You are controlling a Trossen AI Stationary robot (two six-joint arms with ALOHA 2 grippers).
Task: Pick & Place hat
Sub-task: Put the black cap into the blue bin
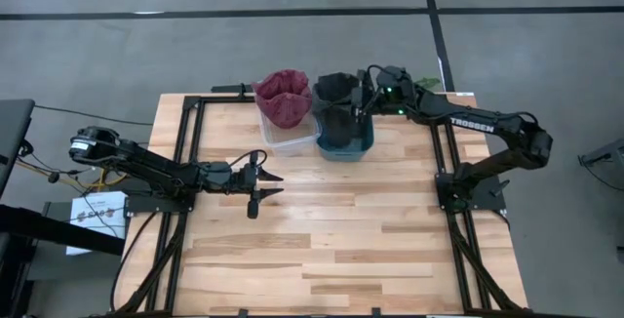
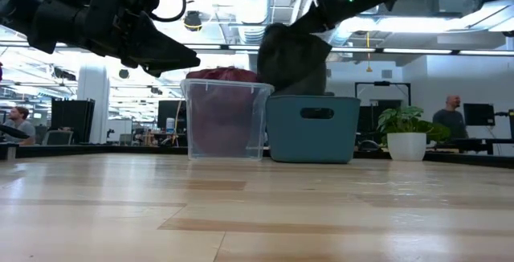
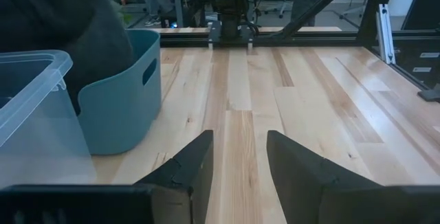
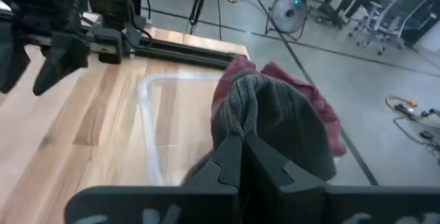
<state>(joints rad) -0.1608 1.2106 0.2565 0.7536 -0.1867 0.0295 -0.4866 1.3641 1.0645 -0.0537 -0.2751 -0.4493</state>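
Hanging from the clamped right end effector (image 4: 242, 143), the dark hat (image 4: 275, 124) seemingly tops the teal bin (image 1: 346, 142)

The hat (image 1: 336, 96) was dark charcoal grey, the second hat (image 1: 283, 96) deep maroon. One bin (image 1: 289, 139) was clear plastic, the other bin (image 1: 346, 147) teal blue. The bench (image 1: 322, 240) showed pale wood planks, streaked darker. Both arms were black.
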